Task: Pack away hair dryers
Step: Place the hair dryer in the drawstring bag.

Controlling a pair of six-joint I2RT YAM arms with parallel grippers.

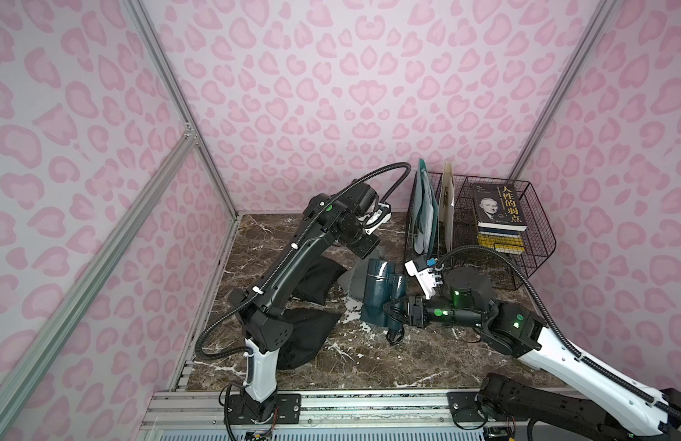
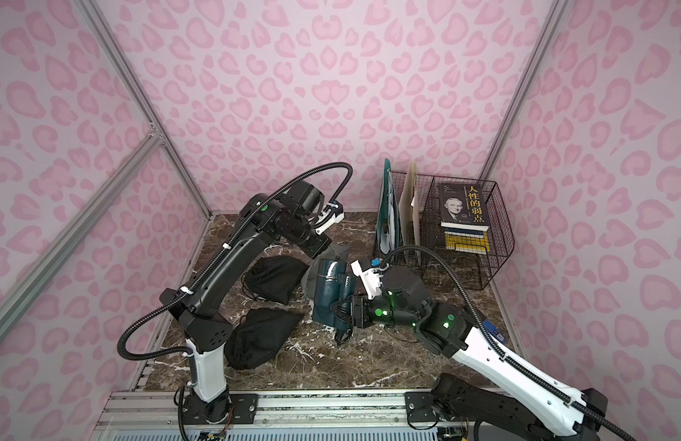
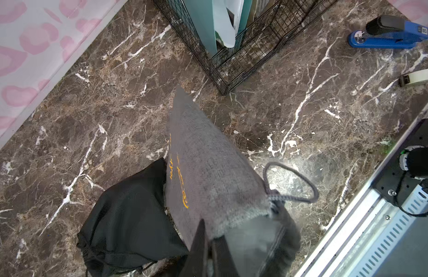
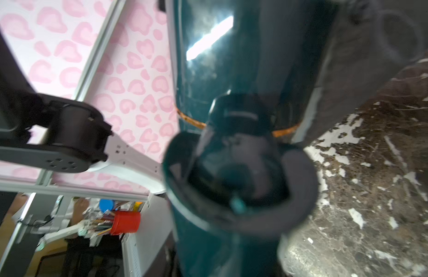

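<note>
While the left gripper [image 3: 209,242] pinches a grey pouch [image 3: 208,167], the right gripper [image 1: 402,311] clasps a teal dryer [image 1: 377,294].

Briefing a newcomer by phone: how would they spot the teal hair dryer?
Find the black wire basket at the back right of the brown marble table. Just in front of it is the dark teal T-shaped plastic hair dryer: glossy and hard, unlike the two soft black fabric pouches beside it.
</note>
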